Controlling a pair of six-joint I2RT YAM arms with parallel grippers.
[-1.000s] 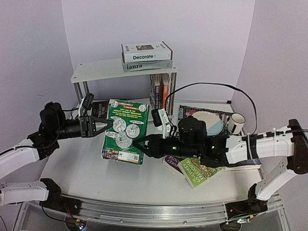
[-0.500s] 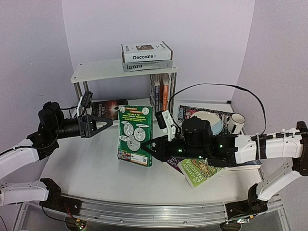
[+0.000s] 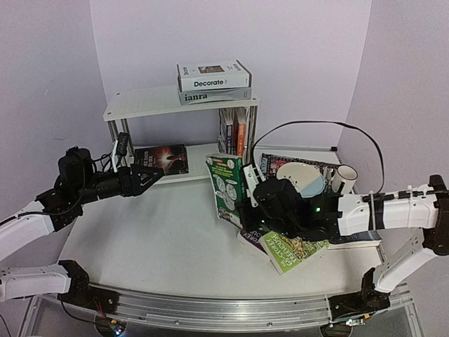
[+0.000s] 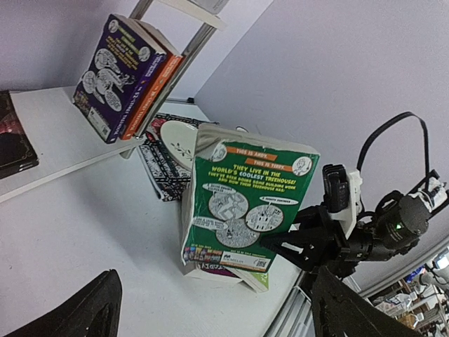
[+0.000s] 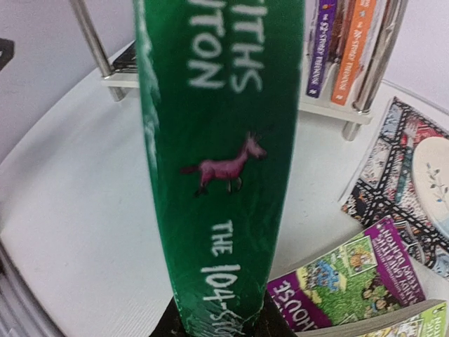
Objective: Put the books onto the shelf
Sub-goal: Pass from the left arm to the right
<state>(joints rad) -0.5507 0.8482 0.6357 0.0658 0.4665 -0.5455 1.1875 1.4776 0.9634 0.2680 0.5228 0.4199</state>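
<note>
Right tool (image 3: 243,213) pinches the green book (image 3: 226,184) by its lower edge, upright, near the shelf (image 3: 140,105); left tool (image 3: 156,173) is spread and empty. Several books (image 3: 214,83) already are on the shelf. This one and the paperbacks (image 3: 284,247) on the worktop (image 3: 154,239) remain to do.

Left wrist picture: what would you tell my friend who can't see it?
The right tool holds a green Treehouse book upright. Behind it, purple and orange books stand on the white shelf, with a plate on a patterned mat beside.
</note>
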